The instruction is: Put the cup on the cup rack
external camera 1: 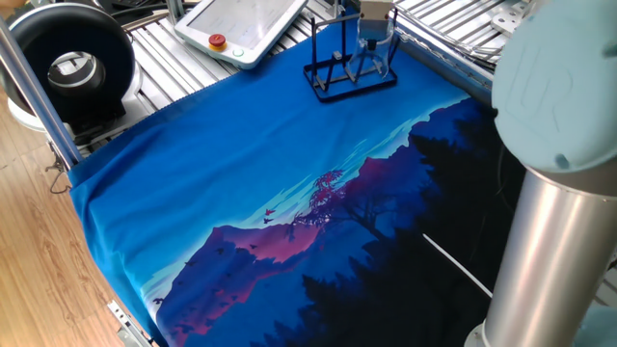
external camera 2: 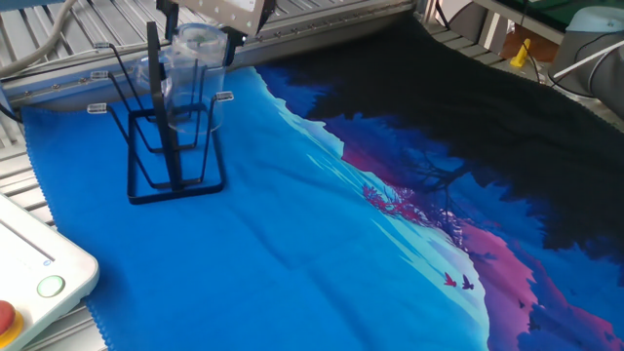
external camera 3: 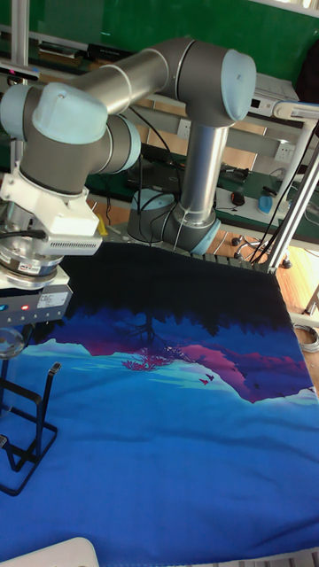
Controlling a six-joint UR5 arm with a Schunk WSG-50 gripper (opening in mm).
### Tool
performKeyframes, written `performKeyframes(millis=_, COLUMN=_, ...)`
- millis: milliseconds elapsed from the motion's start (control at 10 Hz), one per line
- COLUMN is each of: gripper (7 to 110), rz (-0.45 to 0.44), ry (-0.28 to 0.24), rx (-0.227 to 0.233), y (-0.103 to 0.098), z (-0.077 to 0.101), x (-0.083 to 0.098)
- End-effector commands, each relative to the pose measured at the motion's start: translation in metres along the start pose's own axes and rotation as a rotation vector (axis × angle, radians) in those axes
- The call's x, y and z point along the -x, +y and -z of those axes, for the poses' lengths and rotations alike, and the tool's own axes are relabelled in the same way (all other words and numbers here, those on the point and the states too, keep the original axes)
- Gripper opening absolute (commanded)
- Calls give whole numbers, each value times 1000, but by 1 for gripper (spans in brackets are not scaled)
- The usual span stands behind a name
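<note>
The cup rack (external camera 2: 174, 185) is a black wire frame with thin upright pegs, standing on the blue cloth at the far left; it also shows as the cup rack (external camera 1: 349, 82) and the cup rack (external camera 3: 25, 423). The cup (external camera 2: 192, 90), a clear glass mug, hangs over the rack among its pegs, right of the tallest peg. My gripper (external camera 2: 201, 35) comes down from above and is shut on the cup. From the opposite side, the cup (external camera 1: 376, 56) sits under the gripper (external camera 1: 375, 31). Whether a peg is inside the cup I cannot tell.
A white pendant (external camera 1: 246, 24) with a red button lies left of the rack, and its corner (external camera 2: 34, 268) shows close by in front. A black round device (external camera 1: 72, 60) sits at the far left. The arm's grey column (external camera 1: 549, 212) fills the right side.
</note>
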State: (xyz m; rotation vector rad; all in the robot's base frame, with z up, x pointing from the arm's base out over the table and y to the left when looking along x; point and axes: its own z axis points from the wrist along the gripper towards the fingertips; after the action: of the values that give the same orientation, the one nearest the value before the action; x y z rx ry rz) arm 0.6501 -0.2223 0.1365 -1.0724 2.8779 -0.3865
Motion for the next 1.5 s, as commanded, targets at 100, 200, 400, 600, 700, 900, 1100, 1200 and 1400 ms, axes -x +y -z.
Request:
performKeyframes(millis=100, gripper=66, rz=-8, ry=-4, rx=25, y=4, z=-4, x=7)
performKeyframes(millis=200, gripper=66, rz=-12, ry=-1, rx=38, y=7, z=-10, x=6)
performKeyframes(millis=400, gripper=66, rz=-12, ry=11, rx=86, y=19, z=-7, x=2)
performKeyframes(millis=600, gripper=66, rz=-14, ry=16, rx=106, y=23, z=-5, x=0)
performKeyframes(millis=700, gripper=66, rz=-12, ry=20, rx=101, y=22, z=-5, x=-1)
performKeyframes(millis=900, gripper=88, rz=23, ry=28, rx=69, y=11, z=-3, x=-2)
performKeyframes(millis=1100, gripper=88, rz=29, ry=13, rx=73, y=11, z=-3, x=2)
performKeyframes(millis=1200, gripper=88, rz=25, ry=19, rx=71, y=11, z=-2, x=1)
performKeyframes(millis=1400, gripper=88, rz=-18, ry=53, rx=124, y=25, z=8, x=-9)
